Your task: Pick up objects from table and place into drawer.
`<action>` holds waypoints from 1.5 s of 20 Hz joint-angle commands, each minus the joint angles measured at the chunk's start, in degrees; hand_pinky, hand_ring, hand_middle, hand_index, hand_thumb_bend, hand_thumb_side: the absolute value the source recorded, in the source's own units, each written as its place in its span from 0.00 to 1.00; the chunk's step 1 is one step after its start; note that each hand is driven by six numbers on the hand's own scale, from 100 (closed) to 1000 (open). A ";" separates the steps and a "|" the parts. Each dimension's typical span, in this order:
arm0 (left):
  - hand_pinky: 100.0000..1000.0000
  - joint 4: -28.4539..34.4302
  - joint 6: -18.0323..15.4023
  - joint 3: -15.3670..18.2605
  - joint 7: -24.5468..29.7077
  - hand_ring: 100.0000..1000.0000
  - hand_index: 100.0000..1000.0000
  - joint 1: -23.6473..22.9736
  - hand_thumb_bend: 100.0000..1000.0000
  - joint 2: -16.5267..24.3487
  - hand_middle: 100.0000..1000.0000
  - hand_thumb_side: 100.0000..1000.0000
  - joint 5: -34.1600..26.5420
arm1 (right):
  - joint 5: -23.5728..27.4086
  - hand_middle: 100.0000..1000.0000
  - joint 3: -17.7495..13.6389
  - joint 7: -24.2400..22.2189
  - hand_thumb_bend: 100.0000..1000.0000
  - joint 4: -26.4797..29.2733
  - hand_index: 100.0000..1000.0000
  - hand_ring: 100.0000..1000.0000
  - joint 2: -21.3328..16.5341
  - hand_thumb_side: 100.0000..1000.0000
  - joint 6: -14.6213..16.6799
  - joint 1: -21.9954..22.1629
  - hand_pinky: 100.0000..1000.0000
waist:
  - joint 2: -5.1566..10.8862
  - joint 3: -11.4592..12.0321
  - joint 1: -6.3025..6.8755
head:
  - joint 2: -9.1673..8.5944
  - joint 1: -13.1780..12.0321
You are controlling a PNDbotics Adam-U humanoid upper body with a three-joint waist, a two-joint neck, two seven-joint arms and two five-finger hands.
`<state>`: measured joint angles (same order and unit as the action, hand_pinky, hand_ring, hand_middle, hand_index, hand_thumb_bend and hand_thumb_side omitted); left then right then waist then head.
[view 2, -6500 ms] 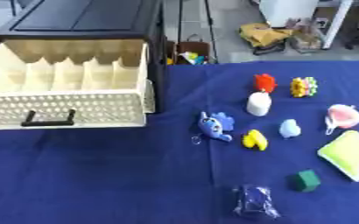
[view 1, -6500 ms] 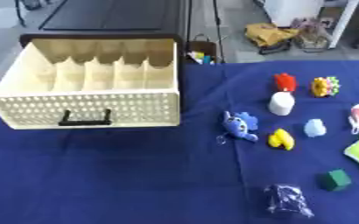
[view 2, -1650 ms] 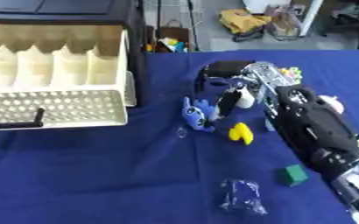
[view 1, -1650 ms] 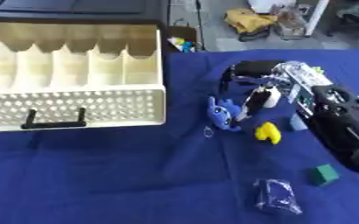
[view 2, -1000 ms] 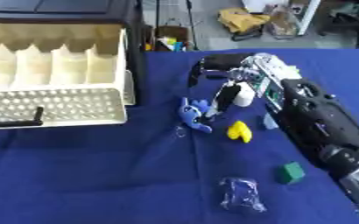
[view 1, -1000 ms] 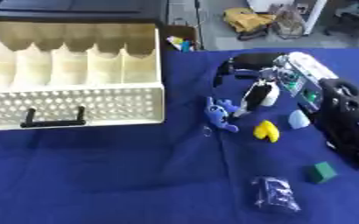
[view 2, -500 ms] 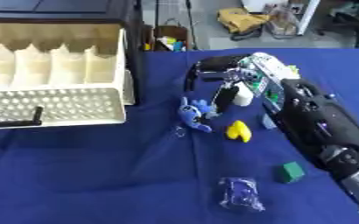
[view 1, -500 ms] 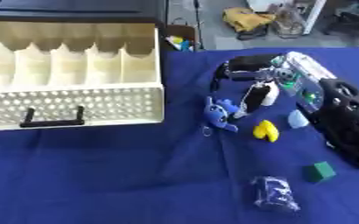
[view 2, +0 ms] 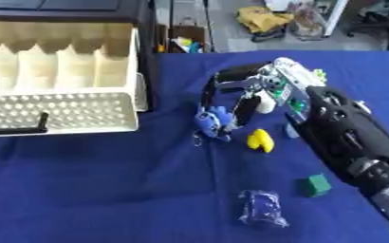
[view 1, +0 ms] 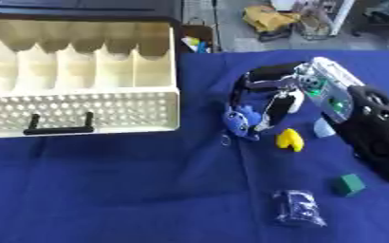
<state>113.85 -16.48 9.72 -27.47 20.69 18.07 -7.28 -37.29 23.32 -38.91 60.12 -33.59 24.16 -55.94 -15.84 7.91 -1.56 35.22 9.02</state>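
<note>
The blue-covered table (view 1: 106,190) holds an open drawer (view 1: 81,102) at its left edge. The right hand (view 1: 268,92) curls around the blue toy (view 1: 241,121) mid-table, directly below its fingers; drawer lies leftward.

Matt blue cloth (view 1: 106,190), perforated cream plastic drawer (view 1: 81,111), crinkled glossy bag (view 1: 297,209)

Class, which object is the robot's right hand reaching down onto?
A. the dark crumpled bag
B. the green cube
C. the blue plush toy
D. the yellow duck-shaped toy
C: the right hand has its fingers curved down around the blue plush toy.
</note>
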 commanded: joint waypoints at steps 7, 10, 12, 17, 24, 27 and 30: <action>0.52 0.74 0.13 0.53 -0.02 0.70 0.76 0.63 0.51 0.39 0.61 1.00 -0.19 | 0.77 0.62 -0.47 -2.21 0.60 -0.71 0.76 0.83 -0.97 0.21 0.48 -1.23 0.74 | 1.07 0.14 0.08 | 1.30 0.86; 0.52 0.74 0.13 0.55 -0.03 0.70 0.76 0.70 0.51 0.36 0.61 1.00 -0.24 | 0.93 0.62 -0.46 -2.83 0.61 -0.99 0.76 0.83 -0.74 0.20 0.38 -1.13 0.74 | 1.04 0.34 0.07 | 1.45 1.15; 0.52 0.74 0.12 0.53 -0.03 0.70 0.75 0.77 0.51 0.35 0.61 1.00 -0.29 | 0.91 0.61 -0.46 -3.06 0.62 -1.17 0.75 0.83 -0.56 0.21 0.36 -1.06 0.74 | 0.97 0.51 0.04 | 1.48 1.40; 0.52 0.74 0.13 0.55 -0.03 0.69 0.75 1.03 0.51 0.24 0.60 1.00 -0.33 | 0.90 0.53 -0.86 -2.77 0.62 -1.97 0.69 0.81 -0.12 0.20 0.02 -0.83 0.72 | 0.62 1.16 -0.14 | 1.58 1.93; 0.52 0.74 0.20 0.67 -0.05 0.69 0.75 1.62 0.51 0.11 0.60 1.00 -0.27 | 1.31 0.50 -1.79 -2.14 0.61 -3.12 0.67 0.79 0.00 0.20 -0.93 -0.75 0.70 | -0.13 1.82 -0.60 | 1.48 2.54; 0.52 0.74 0.20 0.76 -0.14 0.69 0.75 1.75 0.51 0.09 0.59 1.00 -0.22 | 1.43 0.49 -2.12 -1.94 0.59 -3.58 0.66 0.78 -0.01 0.20 -1.30 -0.59 0.68 | -0.30 2.04 -0.69 | 1.37 2.71; 0.52 0.74 0.22 0.84 -0.24 0.69 0.75 1.79 0.51 0.06 0.59 1.00 -0.15 | 1.53 0.48 -2.30 -1.69 0.56 -3.83 0.64 0.77 -0.05 0.20 -1.65 -0.47 0.67 | -0.39 2.09 -0.73 | 1.32 2.85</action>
<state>113.85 -16.32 10.05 -27.59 21.75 17.59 -7.51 -36.04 21.17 -40.45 56.84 -32.71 22.75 -55.96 -16.94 9.89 -2.54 36.24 11.64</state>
